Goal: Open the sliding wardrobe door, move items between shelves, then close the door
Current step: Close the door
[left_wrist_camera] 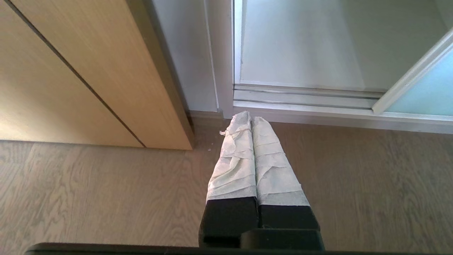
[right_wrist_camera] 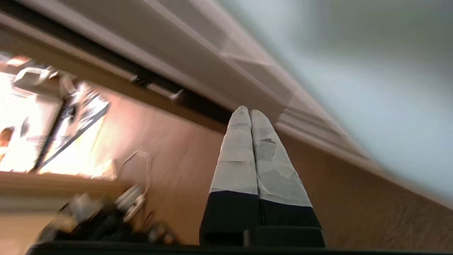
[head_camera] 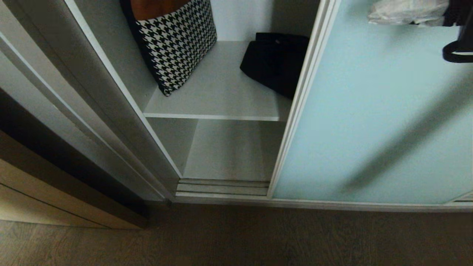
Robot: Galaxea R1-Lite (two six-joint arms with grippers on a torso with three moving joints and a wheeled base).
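Observation:
The sliding wardrobe door (head_camera: 369, 111), frosted pale aqua, stands pushed to the right, so the left bay is open. A black-and-white houndstooth piece (head_camera: 177, 40) leans against the left wall on the upper shelf (head_camera: 221, 96). A black cloth (head_camera: 273, 62) lies at that shelf's right, partly hidden behind the door frame. The lower shelf (head_camera: 229, 151) is bare. Only my right gripper shows in the head view. My left gripper (left_wrist_camera: 251, 120) is shut and empty, low over the wood floor before the track. My right gripper (right_wrist_camera: 247, 111) is shut and empty in front of the door.
A ribbed silver floor track (head_camera: 221, 186) runs along the wardrobe's foot. A tan wooden cabinet (head_camera: 37, 192) juts out at the left. My right gripper's white-taped fingers (head_camera: 406, 11) and black parts (head_camera: 458, 48) show at the top right. Cables and clutter (right_wrist_camera: 134, 198) lie on the floor.

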